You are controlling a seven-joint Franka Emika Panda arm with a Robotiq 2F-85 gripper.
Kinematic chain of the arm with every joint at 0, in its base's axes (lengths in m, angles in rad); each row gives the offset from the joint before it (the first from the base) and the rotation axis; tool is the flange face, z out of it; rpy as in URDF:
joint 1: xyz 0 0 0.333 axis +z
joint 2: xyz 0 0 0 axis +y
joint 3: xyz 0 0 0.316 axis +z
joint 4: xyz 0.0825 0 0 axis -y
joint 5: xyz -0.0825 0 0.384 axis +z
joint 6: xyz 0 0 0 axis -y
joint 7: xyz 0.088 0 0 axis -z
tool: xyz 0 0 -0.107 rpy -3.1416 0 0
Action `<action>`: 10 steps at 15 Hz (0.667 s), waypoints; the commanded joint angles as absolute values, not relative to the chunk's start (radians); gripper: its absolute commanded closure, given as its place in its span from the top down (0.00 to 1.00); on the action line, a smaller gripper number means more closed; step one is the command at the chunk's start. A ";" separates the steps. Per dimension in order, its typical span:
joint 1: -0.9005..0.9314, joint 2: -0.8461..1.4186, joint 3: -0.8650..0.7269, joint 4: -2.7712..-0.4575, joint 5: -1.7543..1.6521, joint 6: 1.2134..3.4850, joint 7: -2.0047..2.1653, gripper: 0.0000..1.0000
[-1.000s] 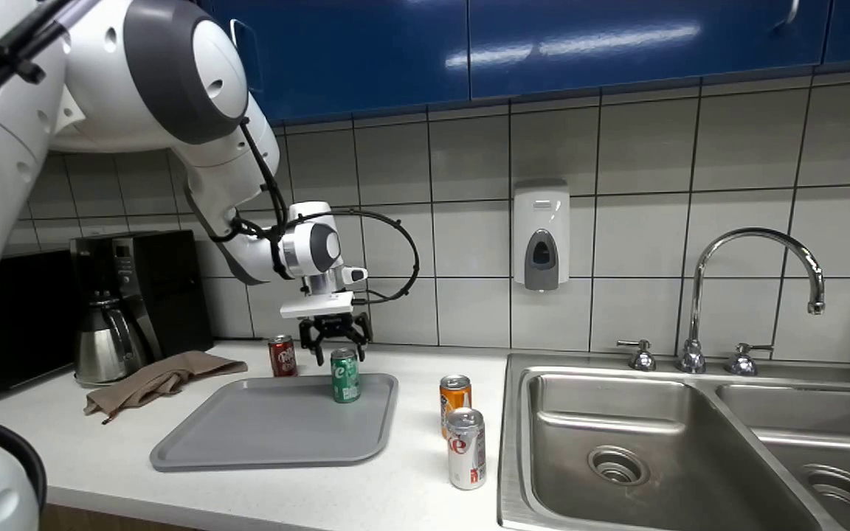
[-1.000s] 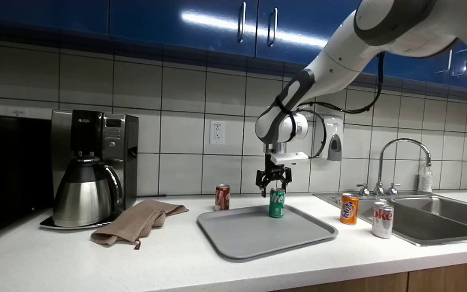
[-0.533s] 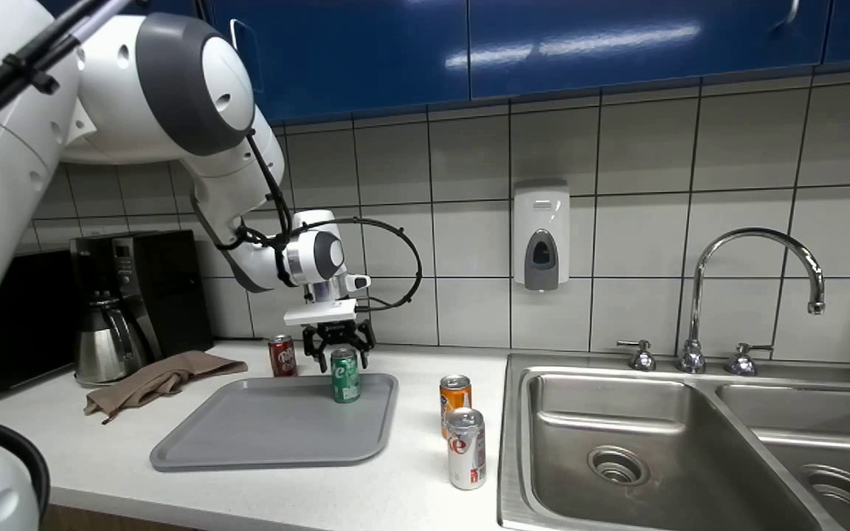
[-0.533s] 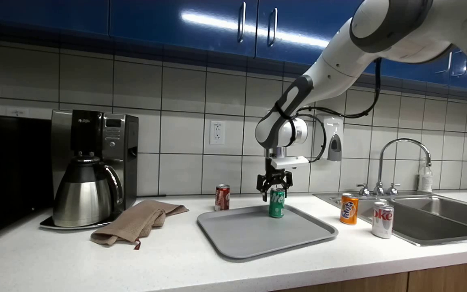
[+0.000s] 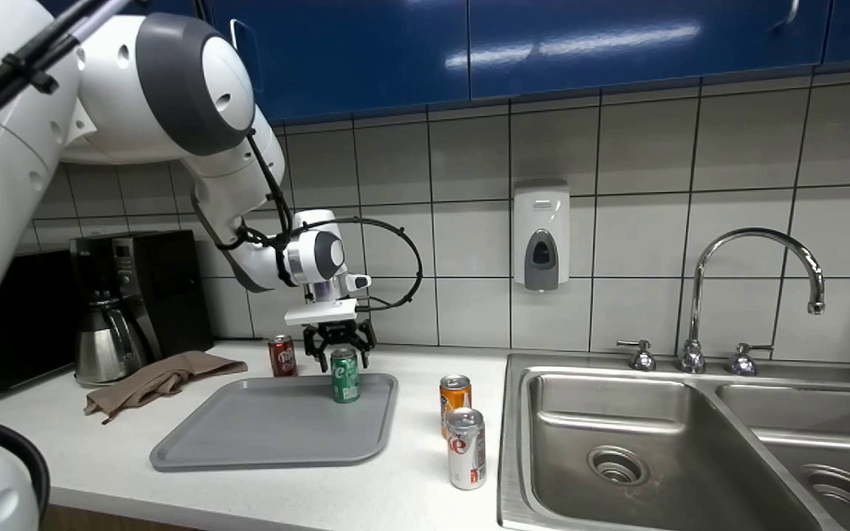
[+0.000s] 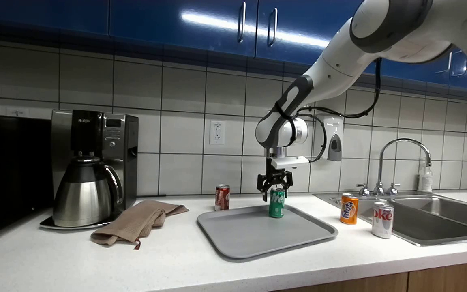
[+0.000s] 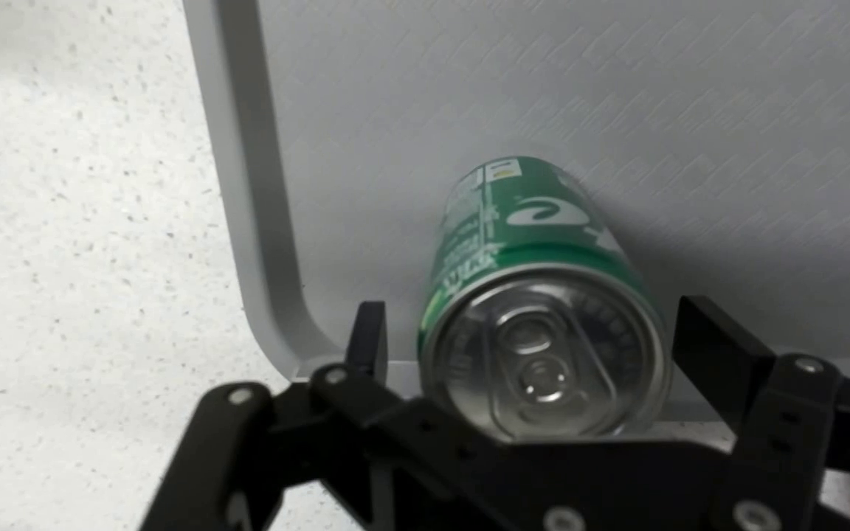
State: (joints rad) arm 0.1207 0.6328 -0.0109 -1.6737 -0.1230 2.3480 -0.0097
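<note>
Straddling the top of the green can (image 7: 539, 302), the gripper (image 6: 275, 197) hangs pointing down, fingers (image 7: 370, 335) spread wide and released, nothing grasped. Wrist view: clear gap along one flank of the can; the opposite finger sits much closer, contact not confirmed. Can upright on the grey tray (image 5: 270, 424), toward its far right corner. Step in hand, judged from the pose: alignment about the can, no grip made. Next move, should a grasp follow, would call for slightly more depth, as the fingertips seem to reach only the upper part of the can, then an even inward squeeze; the unequal clearance could nudge it sideways. Surroundings: red can (image 6: 222, 197) on the counter (image 6: 95, 267), just beyond the tray's far edge, toward the left; orange can (image 6: 349, 209) and silver can (image 6: 382, 220) right of the tray, before the sink (image 5: 516, 442), silver one nearer; brown cloth (image 6: 140, 223) left of the tray, coffee maker (image 6: 114, 154) farther left
</note>
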 commanded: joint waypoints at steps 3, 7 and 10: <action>0.113 0.615 0.000 -1.686 -0.124 2.340 0.000 1.00; 0.115 0.615 -0.002 -1.682 -0.123 2.334 0.006 1.00; 0.114 0.633 -0.002 -1.672 -0.130 2.345 -0.006 1.00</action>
State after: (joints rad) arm 0.1208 0.6327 -0.0103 -1.6744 -0.1230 2.3477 -0.0097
